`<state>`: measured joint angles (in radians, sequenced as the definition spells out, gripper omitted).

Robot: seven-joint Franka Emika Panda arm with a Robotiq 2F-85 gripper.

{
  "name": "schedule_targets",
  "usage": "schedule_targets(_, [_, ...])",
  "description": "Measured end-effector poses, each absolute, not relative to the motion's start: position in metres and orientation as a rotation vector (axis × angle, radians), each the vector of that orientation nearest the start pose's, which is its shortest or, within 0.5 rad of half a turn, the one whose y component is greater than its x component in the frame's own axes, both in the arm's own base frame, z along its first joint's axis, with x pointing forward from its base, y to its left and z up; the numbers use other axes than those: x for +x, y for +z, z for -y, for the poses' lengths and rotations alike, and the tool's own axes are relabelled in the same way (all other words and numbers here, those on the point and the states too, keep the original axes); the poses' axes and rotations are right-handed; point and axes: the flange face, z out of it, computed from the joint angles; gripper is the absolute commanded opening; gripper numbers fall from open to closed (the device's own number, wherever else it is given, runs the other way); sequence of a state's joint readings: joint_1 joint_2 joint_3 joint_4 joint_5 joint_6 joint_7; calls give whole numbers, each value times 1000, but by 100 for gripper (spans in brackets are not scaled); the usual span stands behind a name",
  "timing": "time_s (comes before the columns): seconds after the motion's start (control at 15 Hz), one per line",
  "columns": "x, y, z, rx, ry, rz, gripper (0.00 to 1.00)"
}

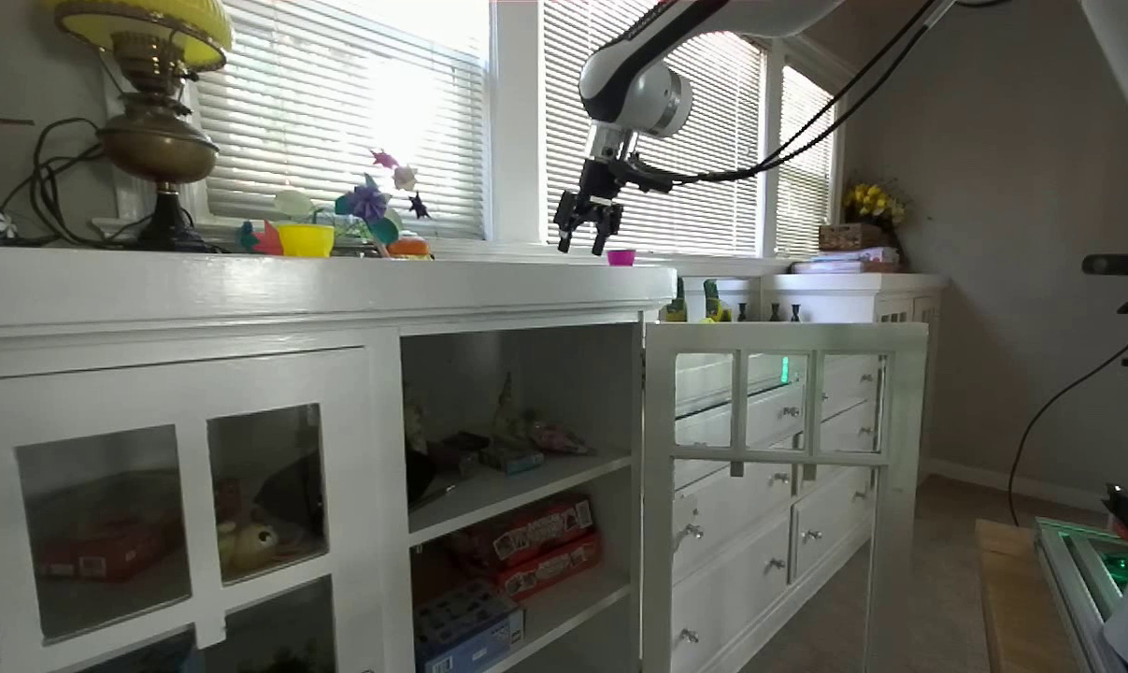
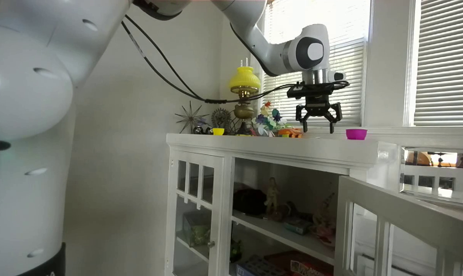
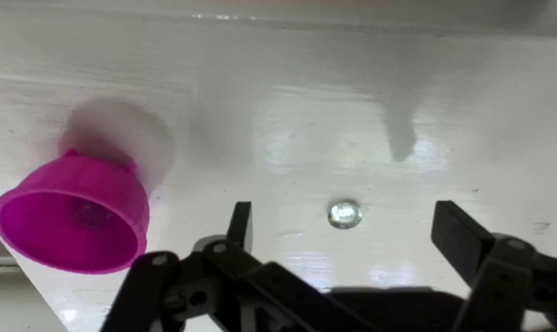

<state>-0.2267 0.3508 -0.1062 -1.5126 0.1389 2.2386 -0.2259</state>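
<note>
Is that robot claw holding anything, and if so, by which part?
Nothing: the gripper is open, with a small shiny bead lying on the cabinet top below it.

Bright daylight (image 1: pixel 405 84) is filtered through white-framed windows (image 2: pixel 346 19) by slatted blinds (image 2: pixel 446 65). Below the windows a white cabinet (image 1: pixel 526 288) is set, a glazed door (image 1: pixel 806 338) left open and its shelves (image 1: pixel 545 481) exposed. Beyond that door, a bank of white drawers (image 1: pixel 732 575) is seen. Plain, pale walls (image 2: pixel 139 180) are shown in both exterior views; at the far end, a white skirting board (image 1: pixel 975 475) is met by a brownish floor (image 1: pixel 951 519).
</note>
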Motion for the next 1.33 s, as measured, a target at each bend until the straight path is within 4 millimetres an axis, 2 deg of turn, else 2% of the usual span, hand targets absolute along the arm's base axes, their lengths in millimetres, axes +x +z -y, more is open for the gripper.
schedule_targets(0.33, [673,493,215,-3061,-641,-195,98])
schedule_targets(0.47, [676,492,212,-3052,-645,-180,82])
schedule_targets(0.53, [678,492,211,-3049,-648,-175,69])
schedule_targets(0.67, [679,492,209,-3046,-651,-167,54])
schedule_targets(0.93, [680,492,208,-3044,-651,-165,44])
schedule_targets(1.0, [680,492,209,-3044,-653,-168,48])
schedule_targets(1.13, [680,492,211,-3044,-654,-171,46])
schedule_targets(1.2, [680,492,211,-3044,-654,-171,40])
schedule_targets(1.27, [680,492,211,-3044,-655,-171,26])
schedule_targets(1.33, [680,492,211,-3044,-655,-172,16])
